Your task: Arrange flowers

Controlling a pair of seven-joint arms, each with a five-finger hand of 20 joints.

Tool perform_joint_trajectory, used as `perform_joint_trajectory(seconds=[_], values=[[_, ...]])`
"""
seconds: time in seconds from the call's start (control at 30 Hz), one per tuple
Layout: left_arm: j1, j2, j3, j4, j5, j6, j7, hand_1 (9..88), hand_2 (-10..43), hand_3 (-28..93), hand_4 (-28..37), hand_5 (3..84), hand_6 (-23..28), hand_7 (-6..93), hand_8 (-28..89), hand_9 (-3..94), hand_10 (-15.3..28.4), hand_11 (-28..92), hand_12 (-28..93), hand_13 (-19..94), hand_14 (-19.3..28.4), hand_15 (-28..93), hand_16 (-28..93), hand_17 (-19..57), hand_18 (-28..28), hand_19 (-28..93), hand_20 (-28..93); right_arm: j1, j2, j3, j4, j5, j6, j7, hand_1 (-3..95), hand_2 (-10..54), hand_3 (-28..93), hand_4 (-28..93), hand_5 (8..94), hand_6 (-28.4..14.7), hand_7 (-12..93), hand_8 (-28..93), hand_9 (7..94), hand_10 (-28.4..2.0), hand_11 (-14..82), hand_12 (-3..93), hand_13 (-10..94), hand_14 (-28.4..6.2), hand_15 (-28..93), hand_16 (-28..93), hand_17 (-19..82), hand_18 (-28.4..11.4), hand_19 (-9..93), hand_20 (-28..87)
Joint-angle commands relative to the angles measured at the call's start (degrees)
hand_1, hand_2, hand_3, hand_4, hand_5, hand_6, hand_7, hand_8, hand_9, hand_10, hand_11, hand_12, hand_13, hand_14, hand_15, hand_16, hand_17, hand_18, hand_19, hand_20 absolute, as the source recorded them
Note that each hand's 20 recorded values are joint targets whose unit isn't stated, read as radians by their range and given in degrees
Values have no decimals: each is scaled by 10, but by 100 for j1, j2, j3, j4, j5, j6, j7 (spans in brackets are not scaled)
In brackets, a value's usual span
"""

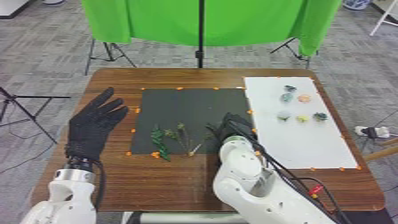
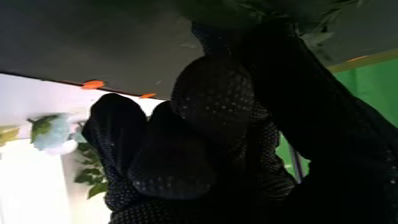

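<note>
In the head view, my right hand [image 1: 233,125] is low over the dark mat's right edge, its fingers curled and pinching a green sprig. The right wrist view shows blurred leaves [image 2: 321,25] at the fingertips of this hand [image 2: 213,95]. On the dark mat [image 1: 182,107] lie a long green leafy stem [image 1: 160,142] and, beside it, thin sprigs [image 1: 182,136] with pale stems. Several small flower heads, including a peach one [image 1: 305,98] and a yellow one [image 1: 302,118], rest on the white sheet [image 1: 306,145]. My left hand [image 1: 94,122] stays open at the table's left side.
Orange tape pieces [image 1: 137,110] mark the edges of the mat and sheet on the brown wooden table [image 1: 178,185]. Behind the far edge stand a green cloth [image 1: 160,20] and a black stand pole [image 1: 201,35]. My right forearm crosses the table's near right part.
</note>
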Motion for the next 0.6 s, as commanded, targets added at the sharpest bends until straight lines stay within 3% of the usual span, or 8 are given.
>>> perform_joint_trajectory(seconds=[0.03, 0.17, 0.23, 0.3, 0.6], values=[[56, -46, 12, -5, 60, -73, -83, 244, 55, 792, -233, 399, 87, 130, -94, 366, 201, 241, 122, 266, 280, 530, -73, -80, 284, 535, 139, -227, 20, -20, 61, -240, -94, 87, 469, -95, 789, -231, 937, -31, 263, 153, 910, -129, 581, 221, 847, -101, 873, 170, 488, -281, 932, 687], [40, -71, 40, 9, 70, -115, -133, 245, 55, 791, -233, 398, 87, 130, -93, 367, 201, 241, 123, 267, 280, 528, -73, -80, 284, 534, 139, -314, -73, 7, 31, -226, -157, 7, 456, -95, 794, -221, 937, -29, 272, 137, 914, -130, 582, 222, 850, -101, 875, 171, 492, -283, 932, 692], [27, -80, 55, 22, 80, -142, -154, 245, 55, 791, -233, 399, 87, 130, -93, 367, 201, 240, 123, 266, 280, 527, -72, -80, 284, 534, 139, -326, -83, -16, 40, -304, -184, -16, 421, -63, 782, -223, 937, -22, 308, -33, 915, -129, 578, 227, 850, -102, 872, 181, 493, -284, 932, 691], [35, -63, 76, 21, 86, -146, -137, 246, 56, 790, -233, 398, 87, 129, -93, 366, 200, 238, 123, 266, 279, 524, -72, -80, 284, 533, 139, -330, -51, -52, 69, -449, -206, -32, 413, -57, 778, -221, 937, -20, 319, -92, 916, -128, 576, 228, 850, -103, 870, 185, 493, -284, 932, 690], [156, -63, 52, -4, 83, -144, -97, 247, 57, 788, -229, 397, 87, 123, -90, 365, 200, 229, 124, 266, 280, 518, -69, -81, 284, 532, 138, -216, 236, -147, -12, -798, 90, -45, 394, -73, 738, -224, 932, -24, 265, -104, 879, -137, 570, 237, 818, -112, 871, 192, 476, -284, 932, 677]])
